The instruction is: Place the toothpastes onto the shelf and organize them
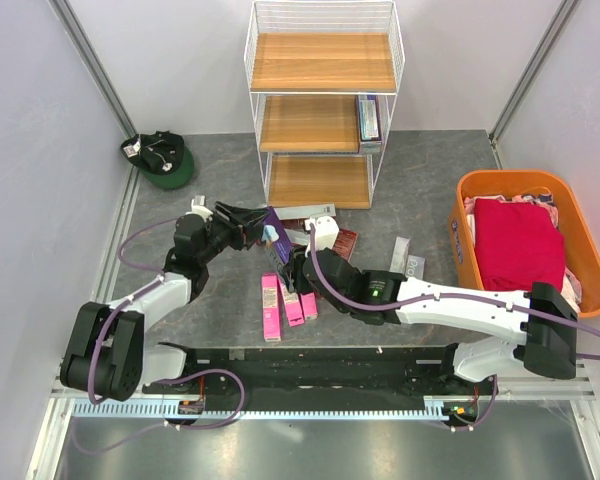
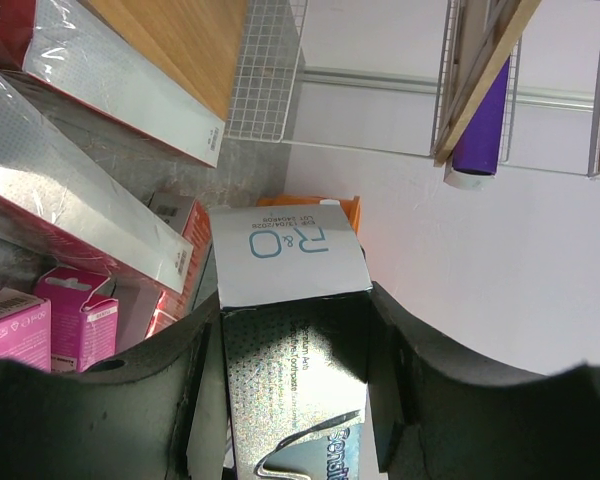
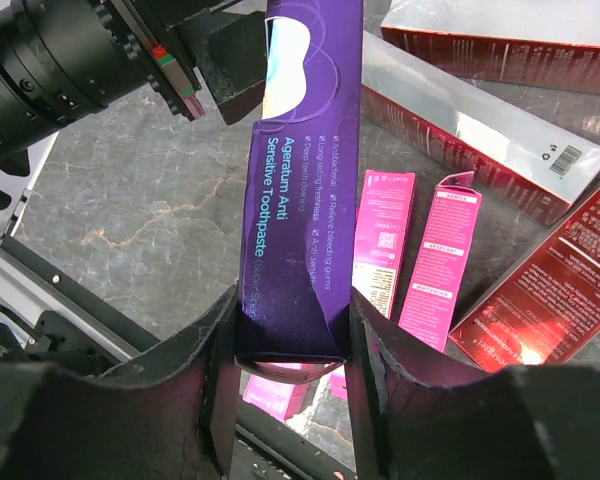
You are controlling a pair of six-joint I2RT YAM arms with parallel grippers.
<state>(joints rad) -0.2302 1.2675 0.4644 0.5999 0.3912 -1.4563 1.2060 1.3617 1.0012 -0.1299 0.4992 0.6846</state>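
Observation:
A purple toothpaste box (image 1: 274, 232) hangs above the table between both grippers. My left gripper (image 1: 260, 222) is shut on its far end; the left wrist view shows the box (image 2: 290, 330) pinched between the fingers. My right gripper (image 1: 292, 268) is shut on its near end, with the box (image 3: 305, 180) held between the fingers (image 3: 218, 370). Pink boxes (image 1: 271, 308) lie below it, as the right wrist view (image 3: 435, 260) shows. Dark red boxes (image 1: 345, 240) and silver ones (image 1: 405, 252) lie by the white wire shelf (image 1: 320, 62). One box (image 1: 368, 118) stands on its middle board.
An orange tub (image 1: 570, 220) with red cloth stands at the right. A green cap (image 1: 160, 158) lies at the back left. White walls close in both sides. Loose boxes crowd the floor between the shelf's bottom board and the arms.

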